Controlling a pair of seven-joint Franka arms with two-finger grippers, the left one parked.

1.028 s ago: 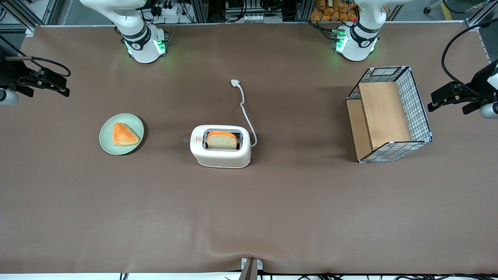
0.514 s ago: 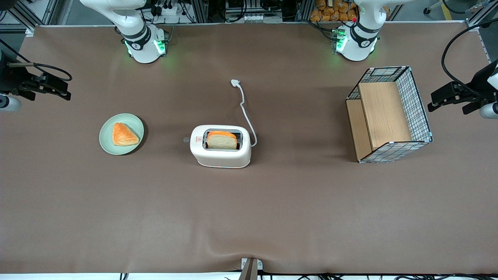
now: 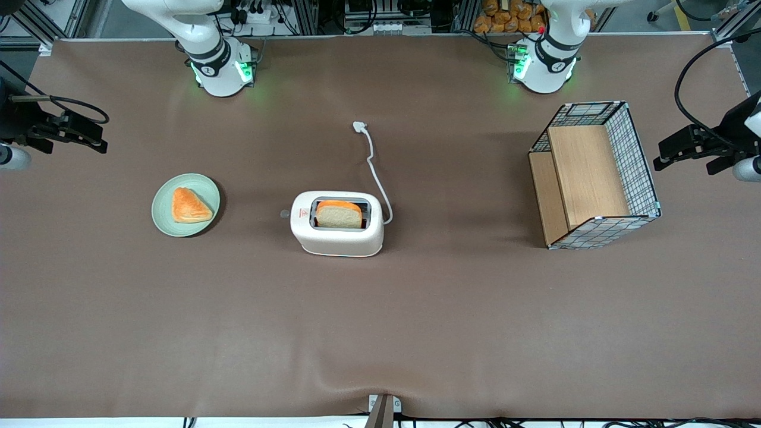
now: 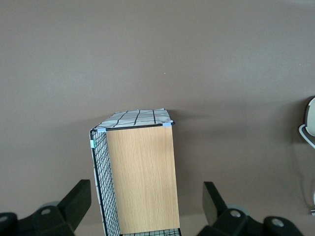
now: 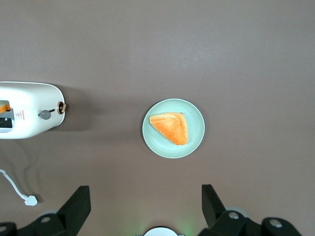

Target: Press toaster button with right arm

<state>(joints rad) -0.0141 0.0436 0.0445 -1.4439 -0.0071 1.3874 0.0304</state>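
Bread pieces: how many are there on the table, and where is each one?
2. One slice of bread stands in the toaster slot. One triangular pastry lies on the green plate, toward the working arm's end, where the gripper hovers with open fingers.

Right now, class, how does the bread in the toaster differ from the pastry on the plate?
The bread slice stands upright in the slot of the toaster; the pastry lies flat on the green plate. The slice is pale with an orange top edge and squarish; the pastry is orange all over and triangular. Both are apart from the gripper, which is open, at the working arm's end of the table.
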